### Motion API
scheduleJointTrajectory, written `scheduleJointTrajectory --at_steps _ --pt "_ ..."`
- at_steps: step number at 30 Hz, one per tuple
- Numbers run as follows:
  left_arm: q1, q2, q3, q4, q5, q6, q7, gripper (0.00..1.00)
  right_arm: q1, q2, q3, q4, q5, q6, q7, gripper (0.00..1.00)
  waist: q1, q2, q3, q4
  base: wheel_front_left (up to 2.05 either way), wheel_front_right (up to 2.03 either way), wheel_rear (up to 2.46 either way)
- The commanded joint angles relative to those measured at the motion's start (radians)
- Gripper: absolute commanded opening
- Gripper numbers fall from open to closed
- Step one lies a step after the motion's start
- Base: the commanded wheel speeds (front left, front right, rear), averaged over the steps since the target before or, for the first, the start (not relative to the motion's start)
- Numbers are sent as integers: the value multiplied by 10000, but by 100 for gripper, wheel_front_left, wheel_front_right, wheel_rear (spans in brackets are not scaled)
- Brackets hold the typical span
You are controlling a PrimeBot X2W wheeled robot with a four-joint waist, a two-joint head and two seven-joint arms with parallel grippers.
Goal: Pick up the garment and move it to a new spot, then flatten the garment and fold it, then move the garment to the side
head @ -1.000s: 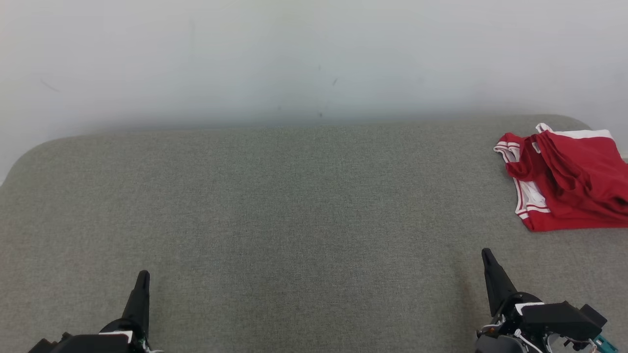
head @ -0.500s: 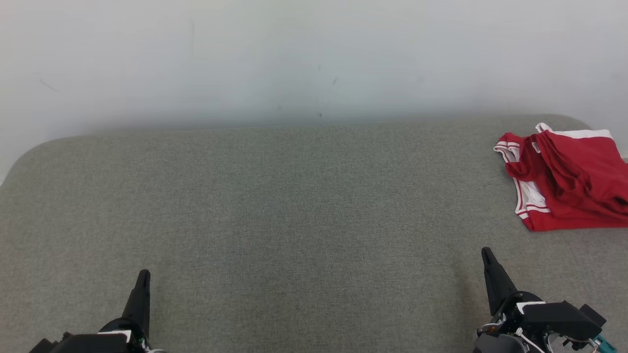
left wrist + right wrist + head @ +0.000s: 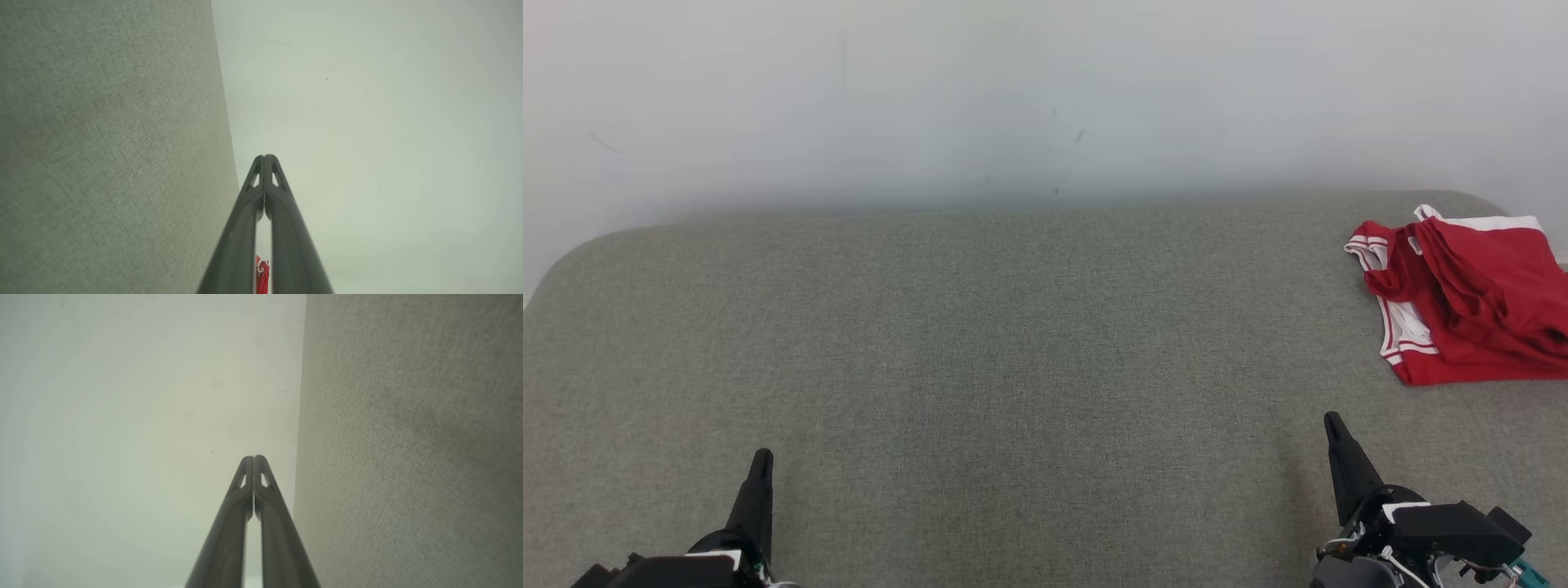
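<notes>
The garment [image 3: 1470, 298], red with white trim, lies folded and a little rumpled at the far right of the grey fabric surface [image 3: 1013, 343], running off the head view's right edge. A sliver of the garment [image 3: 262, 274] shows between the finger bases in the left wrist view. My left gripper [image 3: 760, 456] rests low at the lower left, shut and holding nothing. My right gripper [image 3: 1331, 420] sits at the lower right, below and left of the garment and well apart from it, shut and holding nothing. Both wrist views show the fingertips pressed together: left gripper [image 3: 265, 157], right gripper [image 3: 253, 457].
A pale wall [image 3: 1045, 98] rises right behind the grey surface. The surface has rounded far corners at the left [image 3: 572, 253] and at the right [image 3: 1486, 200]. A wide stretch of bare fabric lies between the two grippers and the wall.
</notes>
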Motion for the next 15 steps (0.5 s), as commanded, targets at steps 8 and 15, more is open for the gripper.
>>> scheduleJointTrajectory --at_steps 8,15 --pt "-91 30 30 14 -42 -29 3 0 -54 45 -6 12 17 -21 31 0 0 0 0 1 0 0 0" --pt "-90 30 29 14 -43 -29 2 0 -53 45 -5 12 18 -21 30 0 0 0 0 1 0 0 0"
